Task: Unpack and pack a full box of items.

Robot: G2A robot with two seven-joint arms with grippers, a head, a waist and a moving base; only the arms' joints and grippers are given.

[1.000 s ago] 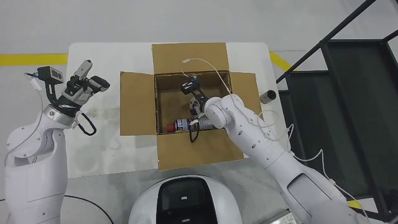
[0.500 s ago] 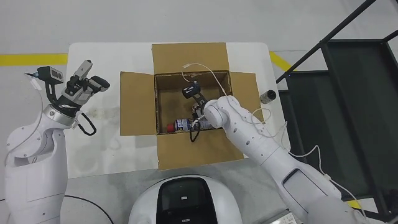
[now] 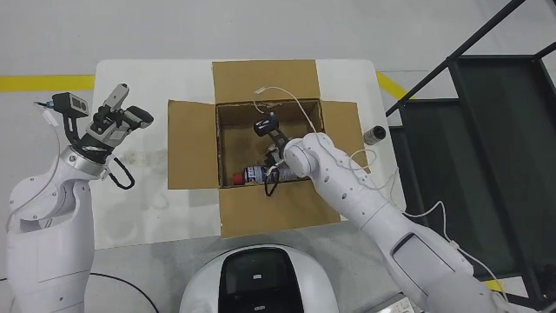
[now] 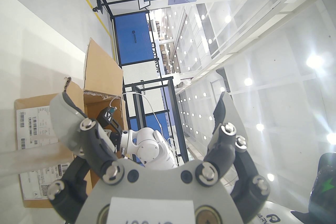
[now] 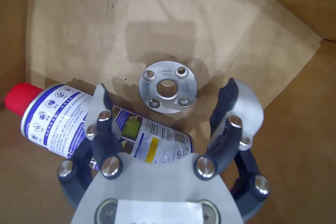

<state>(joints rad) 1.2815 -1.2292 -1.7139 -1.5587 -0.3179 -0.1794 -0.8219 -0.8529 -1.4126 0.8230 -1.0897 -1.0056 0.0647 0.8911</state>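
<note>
Movement in the top view is slight: the right arm has eased further into the box (image 3: pixel 193 144), toward the spray can (image 3: pixel 252 175) lying by its near wall, so a pick looks close. In the left wrist view the left gripper (image 4: pixel 141 101) is spread on nothing. In the right wrist view the right gripper (image 5: pixel 166 87) hangs spread over a metal flange (image 5: pixel 145 89) (flat, four-holed) just beside the red-capped can.

Top view: white rectangular tabletop (image 3: pixel 156 217) mid-frame. Yellow painted floor stripe (image 3: pixel 43 83) runs off at its 9 o'clock, w/ another short bit at 3 o'clock. Black metal step frame (image 3: pixel 504 139) stands just beside it at 3 o'clock.
</note>
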